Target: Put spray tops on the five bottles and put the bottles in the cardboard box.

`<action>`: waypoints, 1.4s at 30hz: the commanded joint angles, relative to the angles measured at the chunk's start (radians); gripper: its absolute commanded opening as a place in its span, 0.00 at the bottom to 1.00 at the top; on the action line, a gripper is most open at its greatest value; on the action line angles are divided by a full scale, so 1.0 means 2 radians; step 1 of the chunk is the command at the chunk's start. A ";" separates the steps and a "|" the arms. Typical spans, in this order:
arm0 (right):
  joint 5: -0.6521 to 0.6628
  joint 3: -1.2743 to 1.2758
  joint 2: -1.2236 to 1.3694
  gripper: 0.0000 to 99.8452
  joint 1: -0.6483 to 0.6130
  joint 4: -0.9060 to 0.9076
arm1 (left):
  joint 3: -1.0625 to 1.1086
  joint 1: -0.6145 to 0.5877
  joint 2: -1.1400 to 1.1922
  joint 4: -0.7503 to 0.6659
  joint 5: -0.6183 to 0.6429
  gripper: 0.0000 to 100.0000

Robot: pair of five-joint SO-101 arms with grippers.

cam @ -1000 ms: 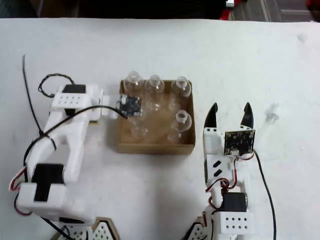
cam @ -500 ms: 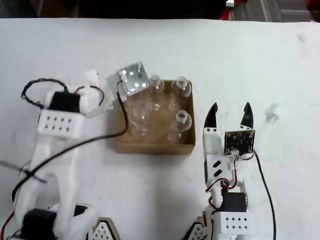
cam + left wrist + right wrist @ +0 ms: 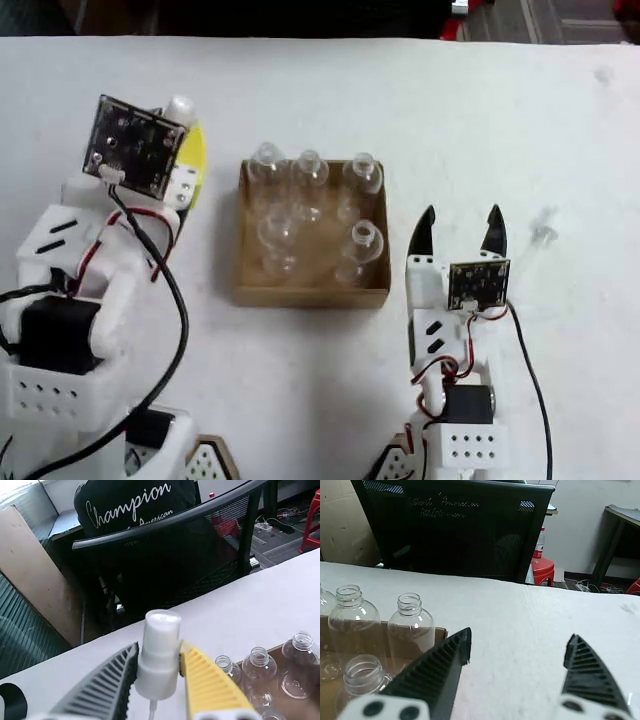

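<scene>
The cardboard box (image 3: pixel 312 296) sits mid-table with several clear bottles standing in it, all open-necked, among them one at the back left (image 3: pixel 267 160) and one at the front right (image 3: pixel 365 240). My left gripper (image 3: pixel 183 125) is raised left of the box and shut on a white spray top (image 3: pixel 180 105). In the left wrist view the spray top (image 3: pixel 161 630) stands upright, pinched between the grey finger (image 3: pixel 107 685) and the yellow finger (image 3: pixel 210 685), with bottles (image 3: pixel 260 667) beyond. My right gripper (image 3: pixel 460 228) rests open just right of the box, and its view shows bottles (image 3: pixel 410 625) beside it.
A small clear piece (image 3: pixel 541 237) lies on the white table right of the right gripper. A black mesh chair (image 3: pixel 455 530) stands past the far table edge. Bare table surrounds the box in front and behind.
The left arm has drawn back from over the box's left side, risen and swung left. The right arm and the bottles have not moved.
</scene>
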 commanded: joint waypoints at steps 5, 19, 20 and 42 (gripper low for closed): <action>0.004 0.005 0.002 0.27 -0.004 -0.007 | -0.028 0.006 -0.016 0.049 -0.014 0.06; 0.004 0.005 0.002 0.27 -0.004 -0.007 | -0.023 0.006 -0.016 0.056 -0.014 0.02; 0.004 0.005 0.002 0.27 -0.004 -0.007 | -0.023 0.006 -0.016 0.049 -0.009 0.02; 0.004 0.005 0.002 0.27 -0.004 -0.007 | -0.044 -0.008 0.149 -0.137 0.292 0.02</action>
